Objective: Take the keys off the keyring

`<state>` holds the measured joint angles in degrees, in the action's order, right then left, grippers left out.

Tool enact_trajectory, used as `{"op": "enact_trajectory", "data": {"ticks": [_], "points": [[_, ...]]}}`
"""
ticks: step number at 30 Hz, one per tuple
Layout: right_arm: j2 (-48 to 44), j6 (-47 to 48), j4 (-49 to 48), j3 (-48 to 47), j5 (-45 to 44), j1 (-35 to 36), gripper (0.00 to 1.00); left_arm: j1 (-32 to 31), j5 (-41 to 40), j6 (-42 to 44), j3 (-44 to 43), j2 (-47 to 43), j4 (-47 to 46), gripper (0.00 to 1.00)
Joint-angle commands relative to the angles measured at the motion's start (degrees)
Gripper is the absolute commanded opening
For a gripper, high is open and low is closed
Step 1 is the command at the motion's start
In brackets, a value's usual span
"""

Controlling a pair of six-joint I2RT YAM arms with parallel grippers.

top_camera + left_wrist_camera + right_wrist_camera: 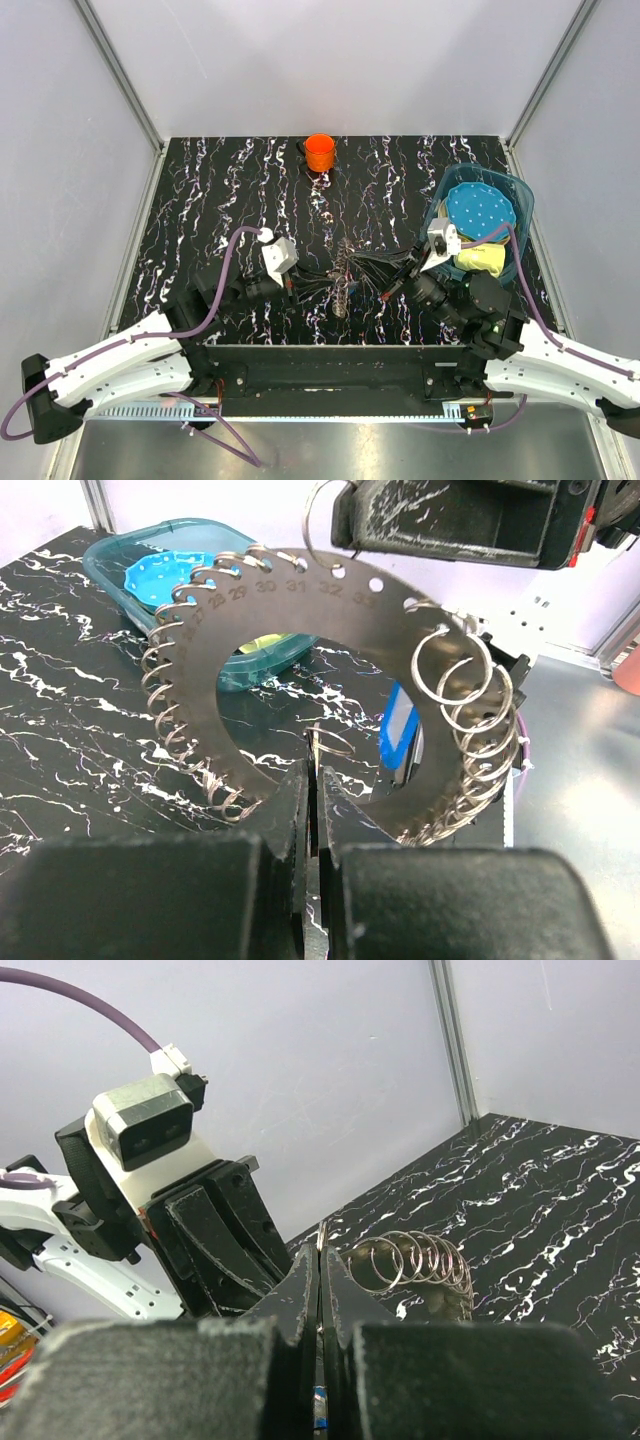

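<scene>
Left hand (312, 780) clamped keyring (330, 615) at lower centre; right hand (320, 1260), pinched on top loop (308, 525), likely needed slow twisting, not pulling.

The keyring (330, 605) is flat brushed steel with a dull sheen; the small loops (160, 680) on its rim are bright polished wire. The fingers (283, 825) look matt black and scuffed. The counter (80, 730) is glossy black, white-veined stone-look. The tub (110, 555) is translucent teal plastic.

The numbered steel keyring (300, 605) stands upright, rimmed with wire loops (480, 730).
</scene>
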<state>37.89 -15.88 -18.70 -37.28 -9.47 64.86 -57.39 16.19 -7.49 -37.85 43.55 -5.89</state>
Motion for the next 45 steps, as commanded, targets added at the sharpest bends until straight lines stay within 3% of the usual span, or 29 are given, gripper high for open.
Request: {"op": "enact_trajectory", "data": {"ticks": [1,8,15,19,25,29,35,45], "points": [[-1.33,-0.56,-4.16,-0.43,-1.25,-0.08,0.0,-0.18,-2.03,0.89,0.22,-1.62,-1.49,0.0],[-3.43,-0.3,1.29,-0.51,-5.01,0.0,0.0,-0.18,-5.19,0.89,1.2,-1.98,-0.45,0.0],[-2.91,2.6,9.73,-3.68,-10.91,0.0,0.0,-0.1,-15.9,-0.42,1.37,-5.93,2.9,0.0],[-3.61,3.14,12.54,-4.29,-12.4,-0.09,0.0,0.95,-26.1,-2.0,0.59,-6.46,5.71,0.0],[-3.52,4.89,15.53,-5.61,-13.03,0.0,0.0,11.58,-24.63,-6.57,-2.58,-1.64,13.7,0.0],[-3.52,5.59,16.76,-5.88,-14.25,0.0,0.0,24.56,-21.03,-13.59,-3.46,4.68,19.67,0.0],[-2.03,6.74,17.21,-5.79,-17.86,0.0,0.0,38.81,-13.13,-15.28,-4.08,13.99,19.78,0.0],[-1.86,7.18,15.89,-4.47,-16.54,-0.17,0.0,51.49,-4.23,-18.0,-5.3,29.48,16.26,0.01]]}}
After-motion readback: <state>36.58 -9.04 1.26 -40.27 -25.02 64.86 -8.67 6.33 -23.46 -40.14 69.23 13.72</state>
